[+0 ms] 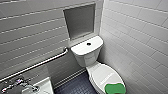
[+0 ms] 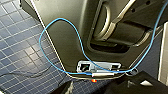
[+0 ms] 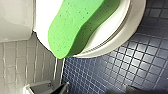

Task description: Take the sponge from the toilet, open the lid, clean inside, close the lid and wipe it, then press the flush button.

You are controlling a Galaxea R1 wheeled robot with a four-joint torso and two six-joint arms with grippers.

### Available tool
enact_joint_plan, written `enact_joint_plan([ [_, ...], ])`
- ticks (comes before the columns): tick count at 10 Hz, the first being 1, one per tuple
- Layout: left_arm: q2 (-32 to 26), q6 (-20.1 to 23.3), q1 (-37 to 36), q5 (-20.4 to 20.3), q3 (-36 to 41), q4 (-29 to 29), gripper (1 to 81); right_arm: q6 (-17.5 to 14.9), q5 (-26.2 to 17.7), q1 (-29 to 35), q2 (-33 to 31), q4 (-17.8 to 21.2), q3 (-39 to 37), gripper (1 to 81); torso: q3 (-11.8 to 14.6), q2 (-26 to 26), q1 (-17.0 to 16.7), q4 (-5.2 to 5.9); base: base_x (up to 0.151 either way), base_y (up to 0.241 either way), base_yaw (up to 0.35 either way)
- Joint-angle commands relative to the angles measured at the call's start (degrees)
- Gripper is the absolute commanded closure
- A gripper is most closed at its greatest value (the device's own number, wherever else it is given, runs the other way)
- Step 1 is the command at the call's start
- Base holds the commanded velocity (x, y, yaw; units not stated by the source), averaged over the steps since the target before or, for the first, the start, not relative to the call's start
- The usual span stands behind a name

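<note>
The white toilet [image 1: 86,53] stands in the corner with its lid [image 1: 105,73] down. A bright green sponge [image 1: 114,88] lies on the front of the lid. The dark flush button [image 1: 88,44] sits in the middle of the tank top. In the right wrist view the sponge [image 3: 77,25] rests on the lid [image 3: 112,27] and overhangs its rim. My right gripper [image 3: 92,88] hangs apart from the sponge, open, with nothing between its fingers. My left gripper [image 2: 100,88] is open over the floor beside my own base, holding nothing.
A metal grab bar [image 1: 37,64] runs along the tiled left wall, beside a recessed niche [image 1: 79,21]. A white sink [image 1: 44,86] with a chrome tap [image 1: 17,83] is at the lower left. Dark blue tiled floor [image 3: 130,67] surrounds the bowl. A blue cable [image 2: 50,32] loops across my base.
</note>
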Motion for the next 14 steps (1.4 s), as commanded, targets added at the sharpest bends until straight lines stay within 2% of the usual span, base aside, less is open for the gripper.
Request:
enact_joint_plan([
  [1,-0.2,0.2,2.0,4.8,0.5,-0.5,1.0,1.7,-1.5,5.7,-1.6,0.2,0.5,1.0,0.0,-5.5,3.6,0.0,0.0,0.0,0.0],
  [3,-0.2,0.2,2.0,4.8,0.5,-0.6,1.0,2.3,-1.5,6.9,-1.2,0.2,0.4,1.0,-0.2,-9.8,6.2,0.0,0.0,0.0,0.0],
  [6,-0.1,0.2,2.0,4.8,0.5,-0.8,1.0,4.9,-1.4,9.1,-2.0,0.0,0.6,1.0,-6.1,-16.3,10.2,0.0,0.0,0.0,0.0],
  [7,-0.1,0.2,2.1,4.8,0.4,-1.0,1.0,5.7,-1.4,9.8,-2.2,0.0,0.9,1.0,-2.9,-18.3,11.5,0.0,0.0,0.0,0.0],
  [8,-0.2,0.1,2.0,4.8,0.4,-1.0,1.0,6.4,-1.3,10.6,-2.5,0.0,1.0,1.0,-4.4,-14.5,9.0,0.0,0.0,0.0,0.0],
  [11,-0.4,0.1,2.1,4.9,0.4,-1.9,1.0,9.2,-1.3,12.5,-2.4,0.0,0.7,1.0,-5.4,-16.1,9.9,0.0,0.0,0.0,0.0],
  [13,-0.4,0.1,2.5,4.8,0.4,-2.0,1.0,9.7,-1.3,11.9,-0.2,0.1,-0.9,1.0,-5.5,-16.0,9.9,0.0,0.0,0.0,0.0],
  [14,-0.4,0.1,3.0,4.8,0.4,-2.0,1.0,10.2,-1.3,11.9,1.1,0.1,-2.7,1.0,-5.5,-21.7,13.6,0.0,0.0,0.0,0.0],
])
